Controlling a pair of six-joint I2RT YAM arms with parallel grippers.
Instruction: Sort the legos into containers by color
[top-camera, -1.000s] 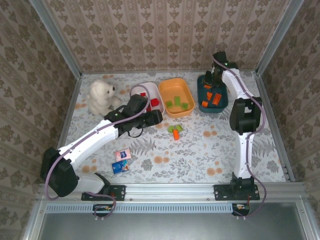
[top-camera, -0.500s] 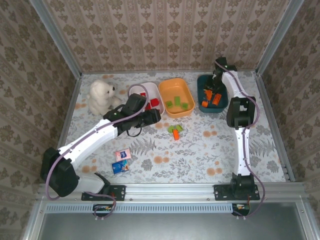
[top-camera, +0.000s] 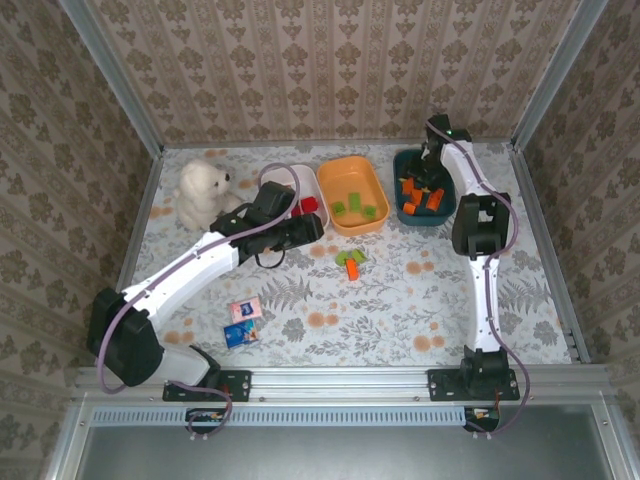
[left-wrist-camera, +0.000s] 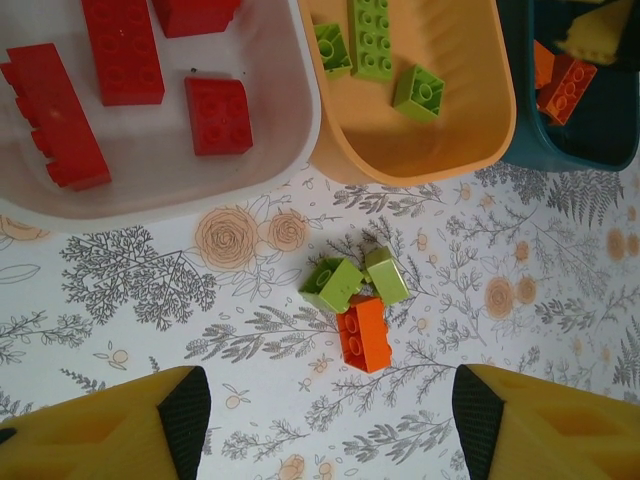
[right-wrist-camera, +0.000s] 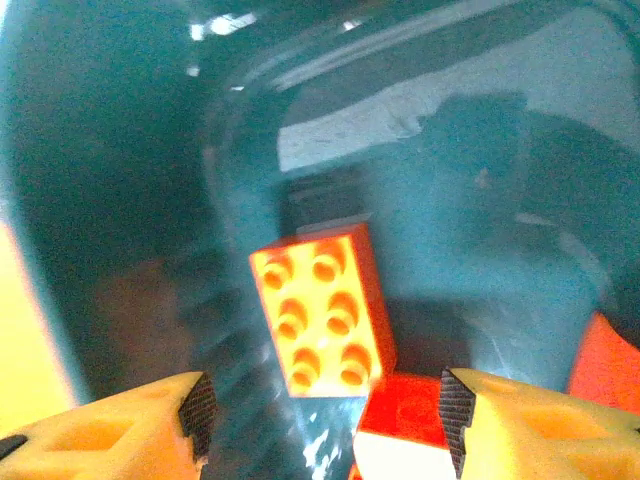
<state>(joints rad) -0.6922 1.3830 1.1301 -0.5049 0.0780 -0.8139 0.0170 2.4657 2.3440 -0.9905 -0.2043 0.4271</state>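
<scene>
**Three legos loose on the table**

Top view: left gripper (top-camera: 310, 226) beside the white bin (top-camera: 308, 183), right gripper (top-camera: 428, 172) over the teal bin (top-camera: 401, 166). Left wrist: jaws wide and empty above two green legos (left-wrist-camera: 333, 283) and an orange one (left-wrist-camera: 364, 335) on the table. Right wrist: jaws parted, holding nothing, an orange brick (right-wrist-camera: 322, 310) lying in the teal bin

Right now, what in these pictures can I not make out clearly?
- White bin, top view: the left arm covers much of it.
- Teal bin, left wrist view: cut off by the right edge.
- Orange brick, right wrist view: blurred; resting or falling, unclear.
- Printed squares, top view: too small to read.
</scene>
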